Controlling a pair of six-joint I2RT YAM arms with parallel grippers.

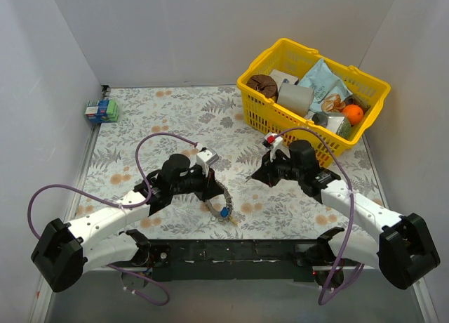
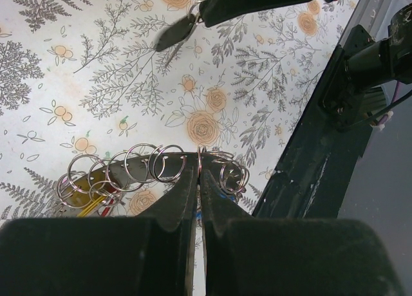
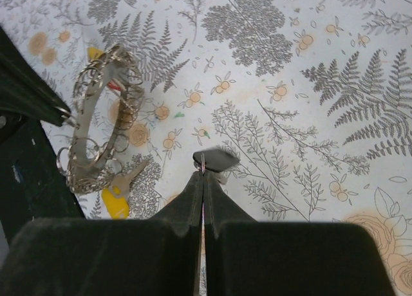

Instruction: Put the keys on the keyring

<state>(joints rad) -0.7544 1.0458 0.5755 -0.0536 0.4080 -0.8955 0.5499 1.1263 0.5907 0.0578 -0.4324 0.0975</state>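
Note:
My left gripper is shut on the keyring, a wide silver band with several small split rings on it, held well above the mat. Yellow and red keys hang at its left end, and a blue key at its lower end. My right gripper is shut on the small ring of a black-headed key. It holds this key in the air to the right of the keyring, apart from it. The keyring and a yellow key show at the left of the right wrist view.
A yellow basket full of groceries stands at the back right. A small blue-green box sits at the back left by the wall. The black arm base rail runs along the near edge.

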